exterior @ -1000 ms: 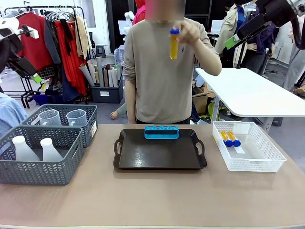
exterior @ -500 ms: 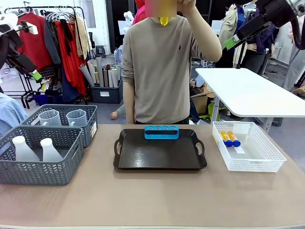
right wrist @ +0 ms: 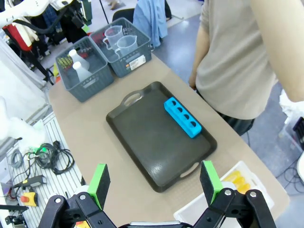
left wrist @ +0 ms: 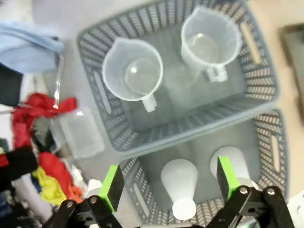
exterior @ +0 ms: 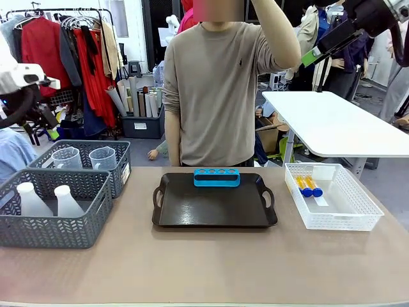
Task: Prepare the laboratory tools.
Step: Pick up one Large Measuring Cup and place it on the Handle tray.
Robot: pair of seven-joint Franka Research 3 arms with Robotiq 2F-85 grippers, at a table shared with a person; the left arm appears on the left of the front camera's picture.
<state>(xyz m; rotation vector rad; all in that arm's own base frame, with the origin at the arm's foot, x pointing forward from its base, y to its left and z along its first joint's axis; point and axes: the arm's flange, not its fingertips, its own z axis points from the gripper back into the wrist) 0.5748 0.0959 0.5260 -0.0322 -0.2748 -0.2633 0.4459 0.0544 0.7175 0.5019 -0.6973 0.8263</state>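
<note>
At the left end of the counter (exterior: 204, 268) the left gripper (left wrist: 168, 186) hung above two grey baskets, its jaws spread wide with nothing held; the nearer grey basket (exterior: 51, 233) held two white conical flasks (exterior: 29, 198), upright and side by side; the farther grey basket (exterior: 121, 171), just behind it, held two clear handled measuring beakers (exterior: 67, 157), also upright; in the middle lay the dark brown handled tray (exterior: 214, 208), with the blue four-hole rack (exterior: 216, 177) on its far edge; a person (exterior: 217, 96) in a beige sweater stood behind the tray, one arm raised past the top of the front view; to the right sat a white mesh basket (exterior: 339, 220), with two yellow-orange tubes (exterior: 301, 184) with blue caps lying side by side in its left part; the right gripper (right wrist: 154, 183) was high above the counter on the right, jaws wide apart and gripping nothing.
</note>
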